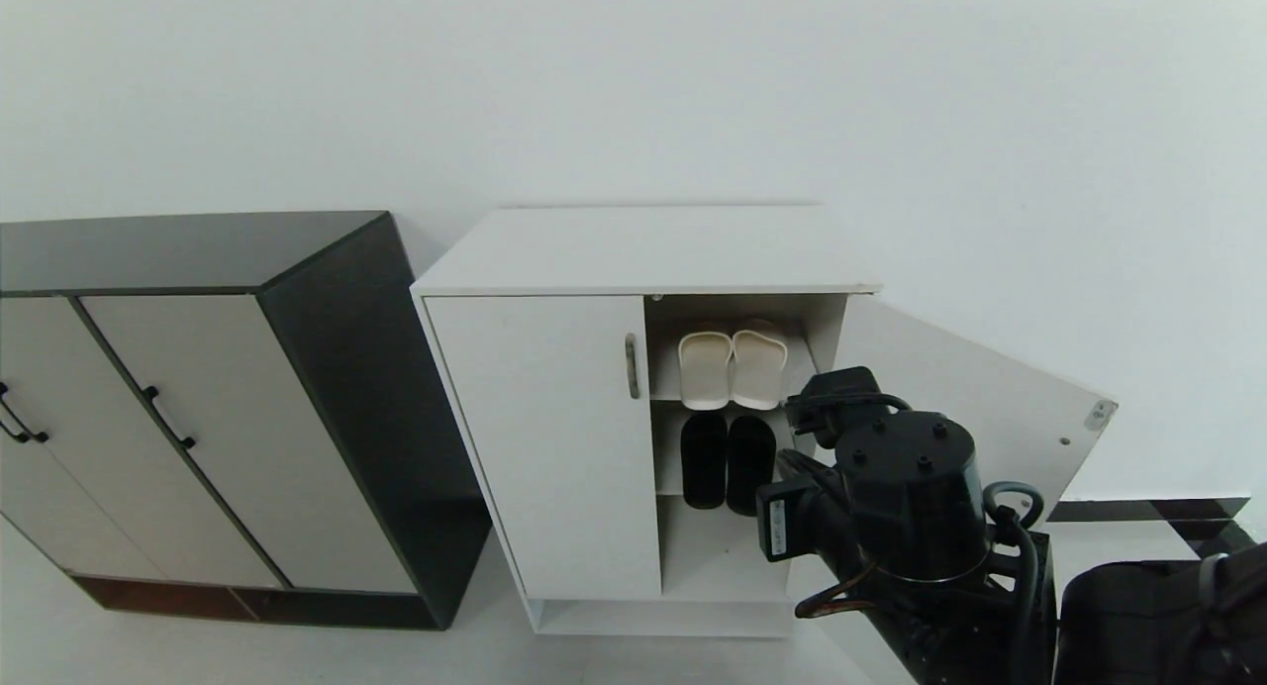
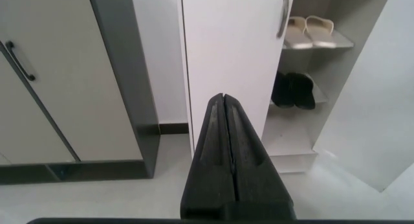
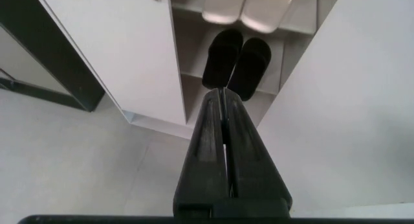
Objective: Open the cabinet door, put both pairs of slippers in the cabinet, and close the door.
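White wall stands behind the white cabinet, and a dark cabinet sits just beside it, on the robot's left. One cabinet door hangs wide open and the other door is shut; inside, the white slippers lie side by side on the top shelf, with the black slippers on the shelf under them. Out in front of the cabinet, the left tool has its fingers pressed together with nothing in them, and so does the right tool, which is in front of the open side.
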You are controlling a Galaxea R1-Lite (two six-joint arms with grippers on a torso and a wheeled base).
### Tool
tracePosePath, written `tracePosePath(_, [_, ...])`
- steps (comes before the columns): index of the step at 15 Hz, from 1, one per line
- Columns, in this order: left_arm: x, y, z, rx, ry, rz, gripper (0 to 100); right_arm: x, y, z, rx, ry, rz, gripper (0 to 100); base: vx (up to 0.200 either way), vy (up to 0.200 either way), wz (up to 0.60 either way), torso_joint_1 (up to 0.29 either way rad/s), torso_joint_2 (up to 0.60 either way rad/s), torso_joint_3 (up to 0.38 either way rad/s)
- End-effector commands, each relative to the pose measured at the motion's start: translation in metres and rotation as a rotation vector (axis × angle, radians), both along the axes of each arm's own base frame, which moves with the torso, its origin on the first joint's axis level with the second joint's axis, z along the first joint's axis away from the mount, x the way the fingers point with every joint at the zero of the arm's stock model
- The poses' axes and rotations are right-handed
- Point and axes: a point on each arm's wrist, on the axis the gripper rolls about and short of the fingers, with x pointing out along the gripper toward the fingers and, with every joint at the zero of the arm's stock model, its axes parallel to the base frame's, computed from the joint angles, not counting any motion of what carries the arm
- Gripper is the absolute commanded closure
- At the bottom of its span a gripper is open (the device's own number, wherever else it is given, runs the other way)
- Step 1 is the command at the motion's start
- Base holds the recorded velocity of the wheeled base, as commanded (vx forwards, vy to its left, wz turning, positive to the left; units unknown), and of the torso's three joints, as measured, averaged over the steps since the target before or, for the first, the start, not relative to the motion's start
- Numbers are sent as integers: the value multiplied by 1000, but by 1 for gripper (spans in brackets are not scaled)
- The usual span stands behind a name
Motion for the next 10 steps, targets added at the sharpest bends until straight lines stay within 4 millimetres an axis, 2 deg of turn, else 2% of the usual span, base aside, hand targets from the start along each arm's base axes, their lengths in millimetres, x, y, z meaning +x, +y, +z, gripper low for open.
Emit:
tracePosePath(1, [0, 0, 0, 0, 0, 1, 100, 0, 0, 0, 0, 0, 1, 100, 0, 0, 0, 222, -515, -320])
tracePosePath(10, [0, 0, 0, 0, 0, 1, 100, 2, -3, 0, 16, -13, -11, 100, 0, 0, 0, 243, -563, -323])
